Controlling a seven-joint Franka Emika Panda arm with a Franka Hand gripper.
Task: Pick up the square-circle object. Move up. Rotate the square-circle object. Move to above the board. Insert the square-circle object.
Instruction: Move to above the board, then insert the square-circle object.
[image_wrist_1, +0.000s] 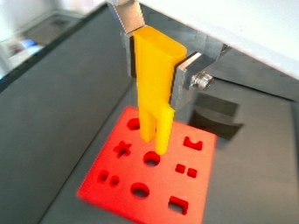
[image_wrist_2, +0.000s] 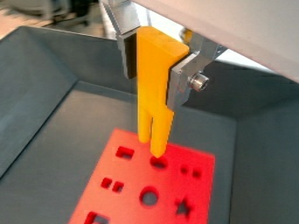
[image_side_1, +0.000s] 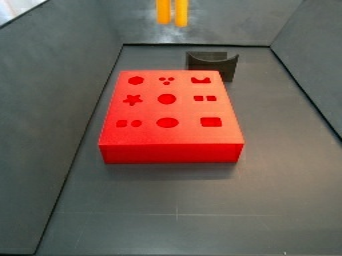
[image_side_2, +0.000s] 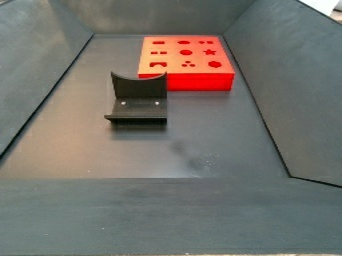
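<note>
My gripper (image_wrist_1: 158, 74) is shut on the square-circle object (image_wrist_1: 156, 96), a long yellow-orange peg. The peg hangs upright with its two prongs pointing down, high over the red board (image_wrist_1: 128, 179). Both wrist views show this grasp; the gripper (image_wrist_2: 155, 74), the peg (image_wrist_2: 153, 114) and the board (image_wrist_2: 128, 171) appear there too. In a side view only the peg's prong tips (image_side_1: 170, 10) show at the top edge, above the far end of the board (image_side_1: 174, 140). The other side view shows the board (image_side_2: 187, 80) at the far end of the floor, without gripper or peg.
A small dark grey curved holder (image_side_1: 211, 63) stands on the floor just beyond the board's far right corner; it also shows in a wrist view (image_wrist_1: 219, 116) and a side view (image_side_2: 138, 98). Sloped dark grey bin walls (image_side_1: 60, 90) enclose the floor.
</note>
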